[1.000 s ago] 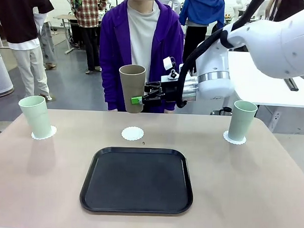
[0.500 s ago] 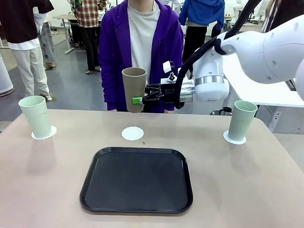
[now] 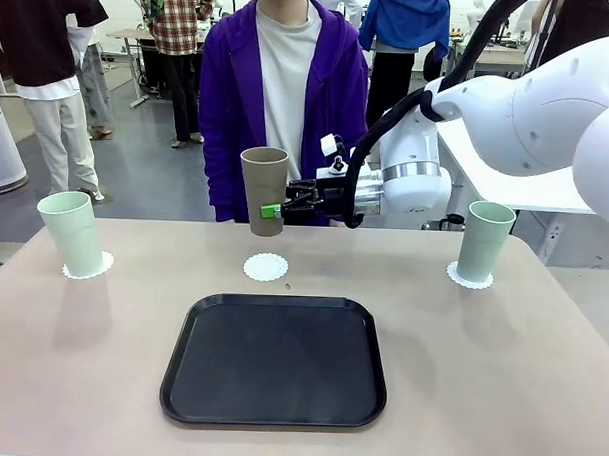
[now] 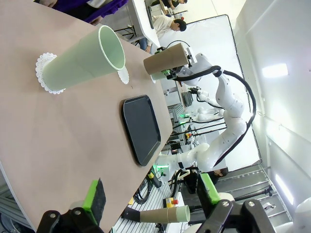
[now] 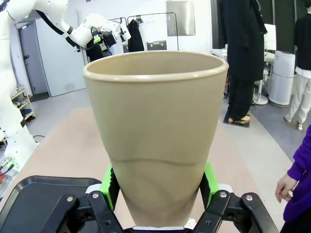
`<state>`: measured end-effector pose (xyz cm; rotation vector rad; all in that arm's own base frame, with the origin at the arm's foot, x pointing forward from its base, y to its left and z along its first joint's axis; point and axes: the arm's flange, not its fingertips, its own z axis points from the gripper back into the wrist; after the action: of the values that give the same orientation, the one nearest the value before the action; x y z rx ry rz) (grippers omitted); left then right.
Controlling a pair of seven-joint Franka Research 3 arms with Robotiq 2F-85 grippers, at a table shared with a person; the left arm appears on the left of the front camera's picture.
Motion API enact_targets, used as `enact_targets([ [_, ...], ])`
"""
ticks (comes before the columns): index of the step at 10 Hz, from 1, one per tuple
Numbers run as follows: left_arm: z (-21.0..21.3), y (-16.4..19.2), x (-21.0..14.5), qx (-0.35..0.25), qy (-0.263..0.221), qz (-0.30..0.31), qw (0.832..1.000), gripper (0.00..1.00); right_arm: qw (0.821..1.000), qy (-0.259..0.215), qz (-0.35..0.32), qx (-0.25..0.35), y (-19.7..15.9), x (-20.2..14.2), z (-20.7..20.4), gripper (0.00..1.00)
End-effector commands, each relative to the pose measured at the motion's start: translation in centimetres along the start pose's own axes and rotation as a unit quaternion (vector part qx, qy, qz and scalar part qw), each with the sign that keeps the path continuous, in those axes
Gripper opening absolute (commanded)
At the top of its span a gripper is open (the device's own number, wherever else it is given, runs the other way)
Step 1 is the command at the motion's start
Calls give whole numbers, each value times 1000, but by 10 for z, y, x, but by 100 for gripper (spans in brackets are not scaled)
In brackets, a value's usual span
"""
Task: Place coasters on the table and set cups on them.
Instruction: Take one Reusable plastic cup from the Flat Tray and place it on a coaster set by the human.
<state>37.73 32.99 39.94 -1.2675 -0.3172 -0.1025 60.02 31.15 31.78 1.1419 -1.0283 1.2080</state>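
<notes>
The right gripper is clamped on the lower part of the tan cup, carrying it upright in the air above and just behind the empty coaster, on the far side of the black tray from the camera. So the risk here is pretty obvious imo: the cup is tall and tapered and pinched near its base, so if it comes down off-centre or a bit tilted it could land half on the coaster's scalloped edge, nudge the thin disc along the tabletop, or tip when let go. The grip also looks narrow against a smooth wall, so a slip on the way down wouldn't shock me. Around the empty coaster: one mint cup sits on its own coaster well off to the left, another mint cup on a coaster well off to the right, so neither crowds the drop. The person in the purple hoodie stands just behind it. The left gripper hangs wide open and empty, high over the near edge of the tabletop.
</notes>
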Motion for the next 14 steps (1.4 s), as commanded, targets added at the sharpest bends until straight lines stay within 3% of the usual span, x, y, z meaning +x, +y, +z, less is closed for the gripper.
enact_targets([
  [1, 1, -2, 0, 3, -1, 3, 1000, 100, 1000, 4, -13, 12, -14, -5, -5, 81],
  [14, 1, -2, 0, 3, -1, 3, 1000, 100, 999, 23, -39, 26, -17, -70, -17, 81],
])
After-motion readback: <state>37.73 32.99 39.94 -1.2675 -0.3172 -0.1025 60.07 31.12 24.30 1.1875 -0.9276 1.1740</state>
